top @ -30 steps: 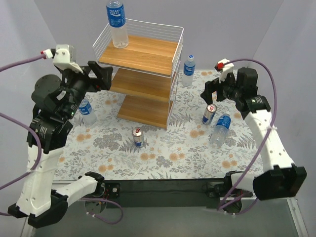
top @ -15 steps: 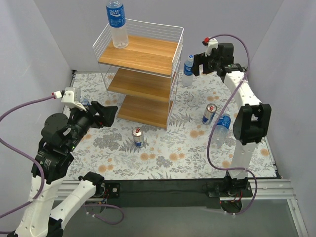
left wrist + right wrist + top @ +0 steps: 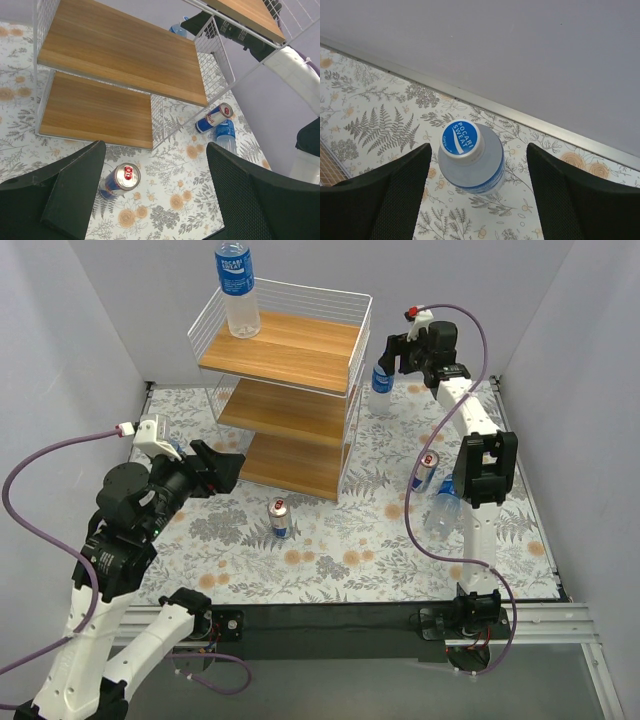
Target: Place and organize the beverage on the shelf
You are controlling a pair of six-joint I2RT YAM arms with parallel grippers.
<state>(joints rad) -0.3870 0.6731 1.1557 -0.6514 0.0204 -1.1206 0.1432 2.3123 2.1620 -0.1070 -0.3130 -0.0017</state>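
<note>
The shelf [image 3: 285, 390] stands at the back with one bottle [image 3: 237, 290] upright on its top board. A second bottle [image 3: 381, 380] stands on the table to the right of the shelf. My right gripper [image 3: 393, 352] is open and hovers just above it; in the right wrist view [image 3: 477, 150] its blue cap [image 3: 461, 139] lies between the fingers, untouched. A can [image 3: 279, 517] stands in front of the shelf. Another can [image 3: 424, 472] stands and a third bottle [image 3: 447, 502] lies to the right. My left gripper [image 3: 222, 468] is open and empty, left of the shelf.
In the left wrist view the shelf's lower boards [image 3: 120, 55] fill the top, with the upright can [image 3: 119, 181] below, between the fingers but far off. The other upright can [image 3: 214, 118] and the lying bottle [image 3: 225, 134] are at the right. Grey walls enclose the floral table [image 3: 340, 560].
My right arm swung down and back, from above the right-hand can to above the bottle beside the shelf. My left arm dropped but is still well above the table.
</note>
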